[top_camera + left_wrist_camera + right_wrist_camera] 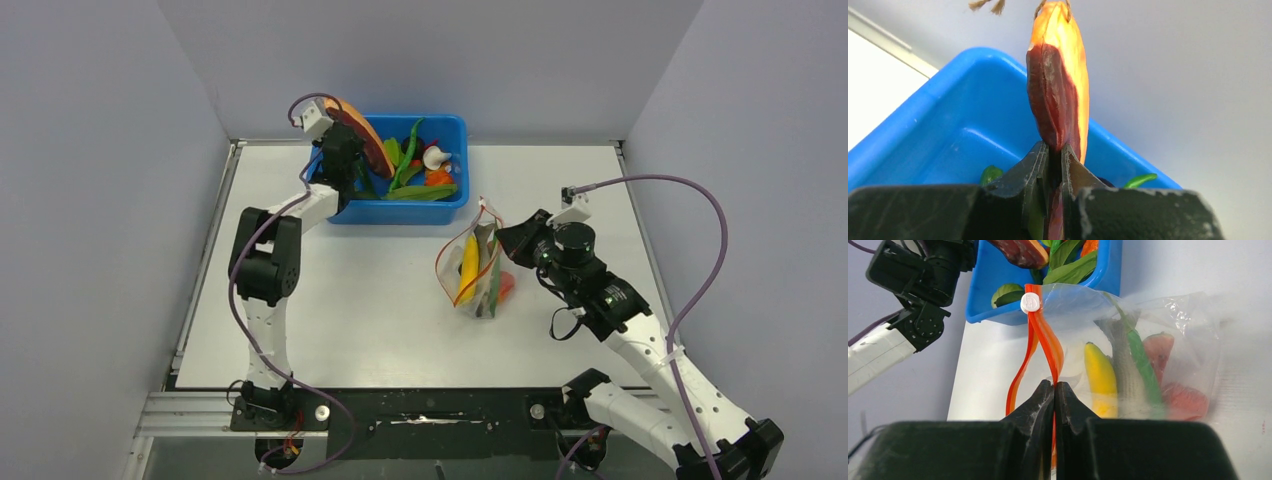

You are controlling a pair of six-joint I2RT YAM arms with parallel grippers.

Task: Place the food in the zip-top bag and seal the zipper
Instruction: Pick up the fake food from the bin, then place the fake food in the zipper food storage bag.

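Both clenched: left hand [1055,150] grips the slab of cured meat, right hand [1054,387] the zipper [1048,345]; the big slab may snag the zip-top bag [1168,325] mouth.

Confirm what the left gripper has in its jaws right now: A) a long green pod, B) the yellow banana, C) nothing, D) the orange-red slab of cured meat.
D: the left gripper is closed on the orange-red slab of cured meat, held over the blue tub, while the yellow banana already lies inside the zip-top bag.
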